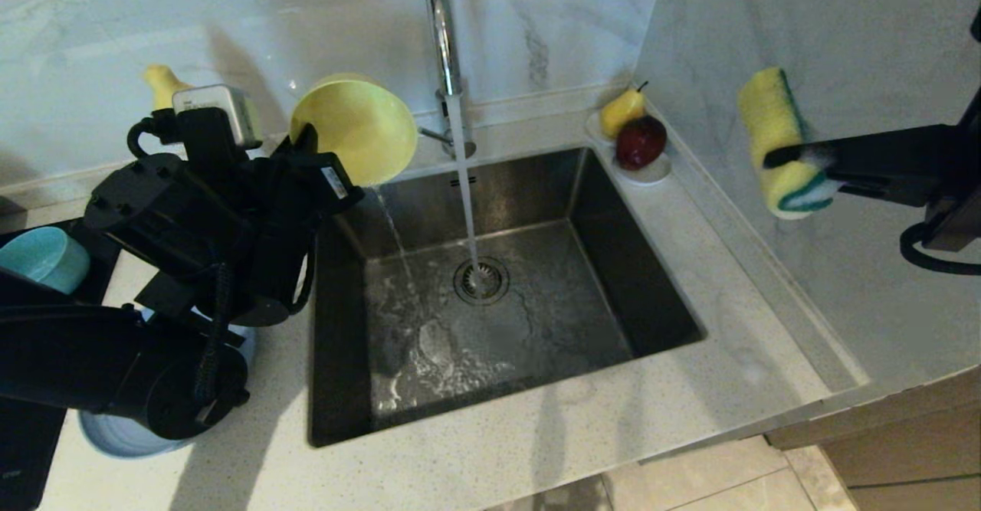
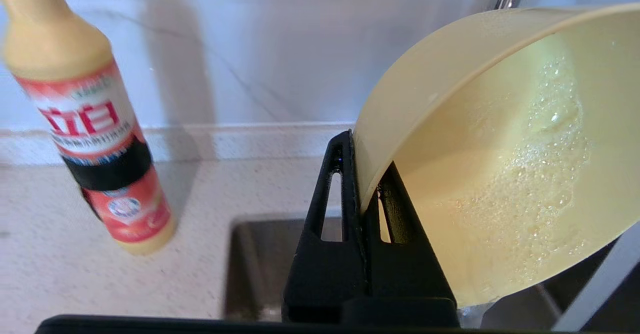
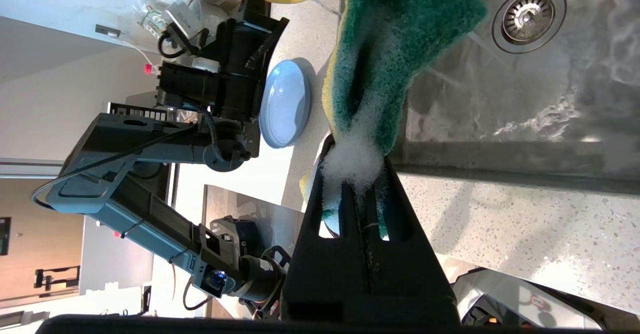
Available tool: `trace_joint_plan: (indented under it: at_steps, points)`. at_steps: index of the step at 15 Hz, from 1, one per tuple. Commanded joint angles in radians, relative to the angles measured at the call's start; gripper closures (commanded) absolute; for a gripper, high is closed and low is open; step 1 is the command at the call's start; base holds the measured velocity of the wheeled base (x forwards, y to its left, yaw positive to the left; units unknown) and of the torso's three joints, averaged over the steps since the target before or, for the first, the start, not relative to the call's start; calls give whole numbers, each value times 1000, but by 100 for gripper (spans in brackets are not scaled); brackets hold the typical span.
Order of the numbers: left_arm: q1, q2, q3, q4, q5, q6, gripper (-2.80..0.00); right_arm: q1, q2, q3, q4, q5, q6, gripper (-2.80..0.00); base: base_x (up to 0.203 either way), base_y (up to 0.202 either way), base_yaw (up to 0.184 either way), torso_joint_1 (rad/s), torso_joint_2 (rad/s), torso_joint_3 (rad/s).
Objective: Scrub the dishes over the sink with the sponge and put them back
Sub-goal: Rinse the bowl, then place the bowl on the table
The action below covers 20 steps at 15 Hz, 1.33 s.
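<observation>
Currently left gripper point(image 1: 326, 155) fingers pinch yellow bowl point(image 1: 359, 128) rim, tilted at sink point(image 1: 659, 289) 11 o'clock corner, draining. Hold tilt until suds clear. Right gripper point(image 1: 797, 160) clamps sponge point(image 1: 782, 139), 3 o'clock.

1. The left gripper point(image 1: 310, 147) is raised at the far left, fingers point(image 2: 350, 184) clamped on the yellow bowl point(image 1: 360, 132).
2. The right gripper point(image 1: 797, 162) is held high at the right, closed on the sponge point(image 1: 778, 139).
</observation>
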Motion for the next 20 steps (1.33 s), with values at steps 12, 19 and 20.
trace_joint_plan:
  at_steps: [12,19,20]
  points:
    - [36,-158,-190,1281,9,-414,0,2,-9,-4,7,15,-9,0,0,0,0,0,0,0]
    - [262,-296,-780,2272,-298,-744,0,3,-19,8,27,13,-75,0,0,0,0,0,0,0]
    - [314,-311,-777,2280,-303,-753,0,3,-8,8,27,13,-75,0,0,0,0,0,0,0]
